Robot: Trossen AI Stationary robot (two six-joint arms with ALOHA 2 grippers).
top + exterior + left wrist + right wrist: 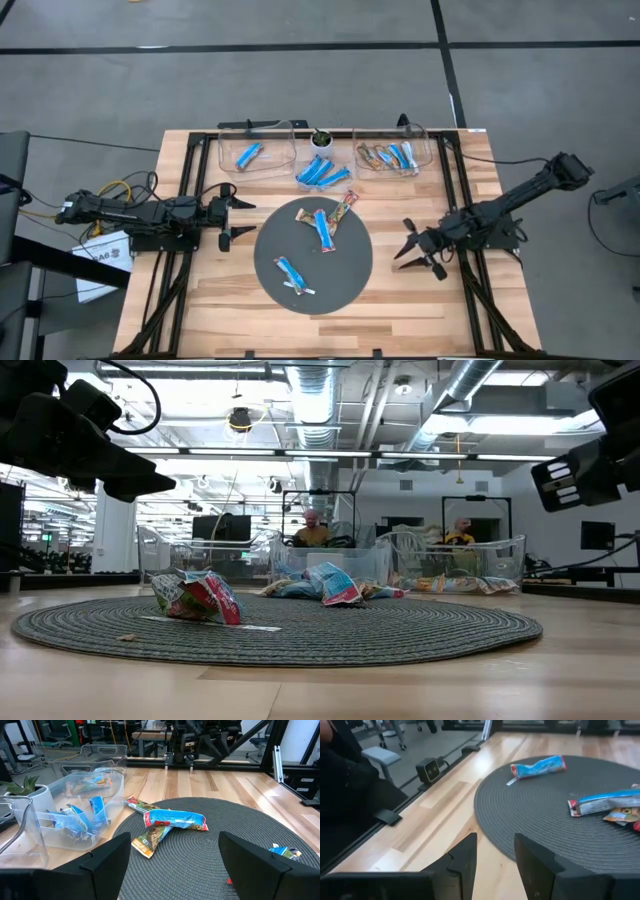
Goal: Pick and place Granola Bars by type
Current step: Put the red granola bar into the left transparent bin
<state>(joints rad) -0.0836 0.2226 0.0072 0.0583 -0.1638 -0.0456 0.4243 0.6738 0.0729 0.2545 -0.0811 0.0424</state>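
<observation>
1. Granola bars on the round dark woven mat: a blue-and-white bar near the mat's centre, a tan bar crossing just beside it toward the far edge, and a blue bar alone near the front edge.
2. Off the mat: a loose cluster of blue bars lies in a middle clear bin between the two other clear bins, just in front of a small potted plant.
3. Left clear bin holds one blue bar. Right clear bin holds mixed tan and blue bars.
4. Left gripper: arm stretched low and level across the left side of the table, fingers spread wide, pointing at the mat's left edge; nothing between them. Left wrist view confirms empty gap, bars lying ahead.
5. Right gripper: arm angled down from the far right, tip just off the mat's right edge, fingers parted, grasping nothing.
6. Neither gripper touches any bar.
</observation>
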